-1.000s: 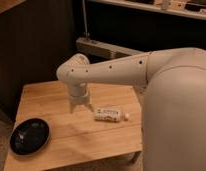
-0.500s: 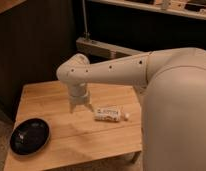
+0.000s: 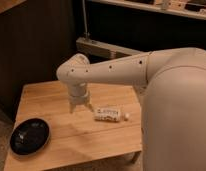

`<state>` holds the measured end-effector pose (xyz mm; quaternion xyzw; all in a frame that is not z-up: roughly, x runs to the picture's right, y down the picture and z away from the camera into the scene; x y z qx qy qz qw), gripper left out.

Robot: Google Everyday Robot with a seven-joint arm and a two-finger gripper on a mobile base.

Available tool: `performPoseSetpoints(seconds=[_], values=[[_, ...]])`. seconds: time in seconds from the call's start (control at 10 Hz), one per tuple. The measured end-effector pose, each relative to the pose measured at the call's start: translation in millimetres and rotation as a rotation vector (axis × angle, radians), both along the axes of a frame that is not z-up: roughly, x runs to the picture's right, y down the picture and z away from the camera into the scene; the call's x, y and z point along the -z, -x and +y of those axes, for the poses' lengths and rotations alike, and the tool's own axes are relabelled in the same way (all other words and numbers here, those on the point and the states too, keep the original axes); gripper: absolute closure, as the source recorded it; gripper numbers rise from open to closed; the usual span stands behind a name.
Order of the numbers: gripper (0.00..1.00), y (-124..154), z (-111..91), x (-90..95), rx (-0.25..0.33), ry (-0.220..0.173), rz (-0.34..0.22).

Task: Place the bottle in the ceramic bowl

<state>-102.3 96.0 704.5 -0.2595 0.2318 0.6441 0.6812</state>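
You are looking at an end effector [image 3: 80, 108] that is hanging well above the wooden desk [image 3: 96, 141], pointing straight down from the white arm [image 3: 113, 70]. Its two fingers are standing spread with a gap between them, and nothing is sitting in that gap, so it is gripping nothing.

The bottle [image 3: 107, 113] is lying on its side on the desk, just beside the end effector on the side nearer the robot's body, and the two are not touching. Its long axis is running roughly across the picture, close to parallel with the desk's front edge. Its small white cap [image 3: 127, 117] is pointing away from the end effector, toward the robot's bulk at the right of the view, and the label is facing up.

The ceramic bowl [image 3: 45, 133] is sitting empty at the desk's near left corner, well apart from the bottle, with the end effector between them.

In my judgement you are watching the approach step, and the pick is not yet made. The downward pose is suiting a top grasp on something lying flat, and the spread fingers are leaving room to straddle the body. Since the bottle is round and resting on its side, you are probably wanting the fingers closing across its narrow width, not along its length, so that it is not rolling away.
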Motion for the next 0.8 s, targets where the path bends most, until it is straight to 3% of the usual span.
performPoseSetpoints(seconds=[0.6,0.7,0.8], values=[[0.35,-2,-3,1.2,0.013,-0.014,-0.005],[0.35,-2,-12,1.6,0.053,-0.065,-0.035],[0.35,-6,-27,1.3,0.138,-0.129,-0.111]])
